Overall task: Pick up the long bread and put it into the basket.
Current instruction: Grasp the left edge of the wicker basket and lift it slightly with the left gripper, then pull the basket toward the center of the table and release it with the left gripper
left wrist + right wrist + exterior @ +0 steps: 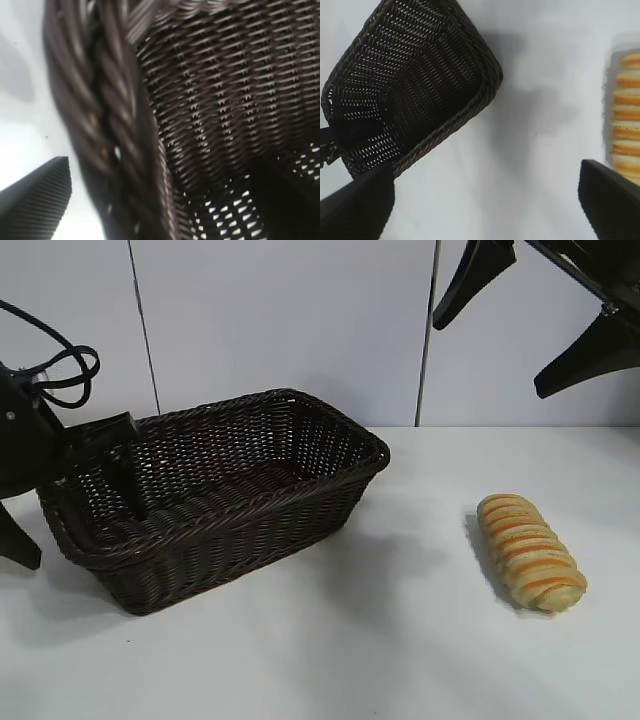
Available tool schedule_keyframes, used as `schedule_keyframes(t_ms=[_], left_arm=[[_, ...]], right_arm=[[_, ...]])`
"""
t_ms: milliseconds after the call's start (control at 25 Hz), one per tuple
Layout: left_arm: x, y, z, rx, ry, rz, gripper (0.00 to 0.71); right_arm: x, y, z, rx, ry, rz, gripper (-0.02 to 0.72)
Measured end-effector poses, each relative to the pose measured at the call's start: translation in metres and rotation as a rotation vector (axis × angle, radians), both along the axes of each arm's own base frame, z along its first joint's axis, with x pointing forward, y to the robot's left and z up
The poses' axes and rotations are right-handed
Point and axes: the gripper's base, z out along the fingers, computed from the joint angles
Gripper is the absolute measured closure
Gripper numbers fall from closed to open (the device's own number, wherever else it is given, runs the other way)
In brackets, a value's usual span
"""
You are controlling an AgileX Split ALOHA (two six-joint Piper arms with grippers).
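A: Where does the elongated golden-tan loaf with orange-brown ridges, the long bread [530, 551], lie?

B: Flat on the white table [400, 640], at about four o'clock from the middle of the exterior view, well apart from everything else. Nothing touches it.

A: And the large rectangular dark brown woven wicker basket [270, 510]?

B: On the table at about nine o'clock from the middle, one corner turned toward the loaf. Nothing lies inside except a dark finger.

A: Whose finger?

B: The left gripper's [122, 477]. That black arm sits at the basket's nine o'clock end, and the gripper straddles the braided rim there: one finger reaches down inside the wall, the other [37, 200] stands outside it, as the left wrist view shows. Whether the fingers press the wicker or merely flank it, I cannot tell.

A: The right gripper [545, 310]?

B: High at two o'clock in the exterior view, well above the table. Its two black fingers are spread wide, holding nothing. In the right wrist view one finger [357, 205] appears near the basket and the other near the loaf.
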Motion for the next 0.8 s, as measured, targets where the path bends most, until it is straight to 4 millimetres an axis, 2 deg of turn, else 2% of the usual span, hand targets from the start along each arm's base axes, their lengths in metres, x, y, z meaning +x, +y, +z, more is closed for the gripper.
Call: schedule_keyframes(t_ms=[200,320,640,800], left_arm=[[-0.002,-0.001,0.0,-0.003,0.023,-0.008,0.613],[0.003,-0.003,0.008,-0.005,0.018,-0.044,0.613],[0.027,-0.001,0.067,0.008,-0.048,-0.256,0.613],[0.036,-0.003,0.086,0.015,-0.083,-0.303,0.613]], right_arm=[[0.0,0.0,0.0,0.0,0.0,0.0,0.009],[0.0,0.0,0.0,0.0,0.0,0.0,0.009],[0.0,0.0,0.0,0.0,0.002,0.001,0.009],[-0.001,0.0,0.0,0.0,0.006,0.004,0.009]])
